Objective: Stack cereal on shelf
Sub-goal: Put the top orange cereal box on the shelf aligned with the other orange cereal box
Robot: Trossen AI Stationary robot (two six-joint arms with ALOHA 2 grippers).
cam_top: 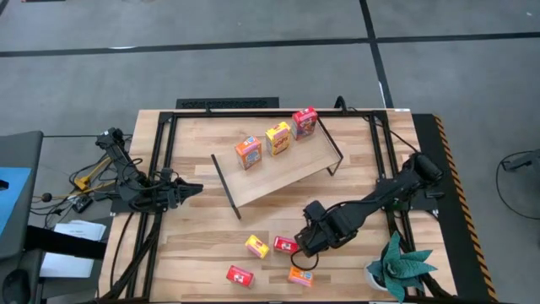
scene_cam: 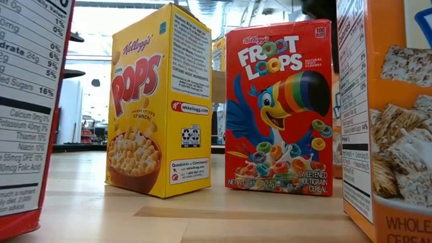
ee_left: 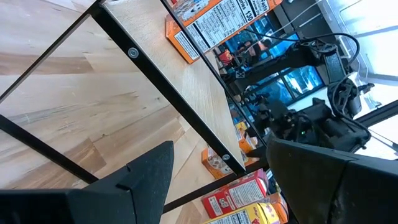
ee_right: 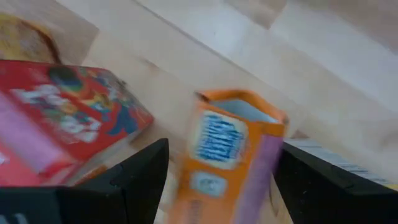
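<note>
Between my right hand's (ee_right: 217,180) spread fingers stands an orange cereal box (ee_right: 227,155), ungripped, beside a red one (ee_right: 68,124) standing on the desk (cam_top: 202,253). Level with the desk, boxes read "Kellogg's Corn POPS" (scene_cam: 158,101) and "FROOT LOOPS, sweetened multigrain cereal" (scene_cam: 279,108). Three boxes stand on the shelf (cam_top: 278,173) (orange, yellow, red). My left hand (cam_top: 192,191) waits open at the desk's left edge.
</note>
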